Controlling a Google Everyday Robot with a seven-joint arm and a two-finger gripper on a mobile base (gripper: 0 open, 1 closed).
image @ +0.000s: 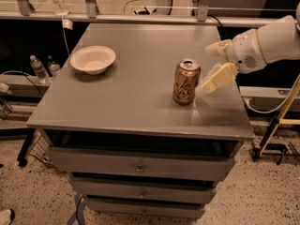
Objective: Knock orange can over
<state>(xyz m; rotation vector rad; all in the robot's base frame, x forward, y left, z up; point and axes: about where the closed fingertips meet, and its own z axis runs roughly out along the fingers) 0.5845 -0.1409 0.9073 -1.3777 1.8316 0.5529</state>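
The orange can (186, 82) stands upright on the grey cabinet top (136, 102), right of the middle. It is copper-orange with dark cursive lettering and a silver pull-tab top. My gripper (206, 69) reaches in from the right on a white arm (267, 43). Its cream fingers (218, 78) are spread open, one above the other. The lower fingertip is just right of the can, very close to its side. I cannot tell whether it touches the can.
A cream bowl (93, 59) sits on the cabinet top at the back left. Drawers (138, 165) are below the front edge. Water bottles (38, 68) stand on a shelf to the left. A yellow-framed stand (281, 121) is at the right.
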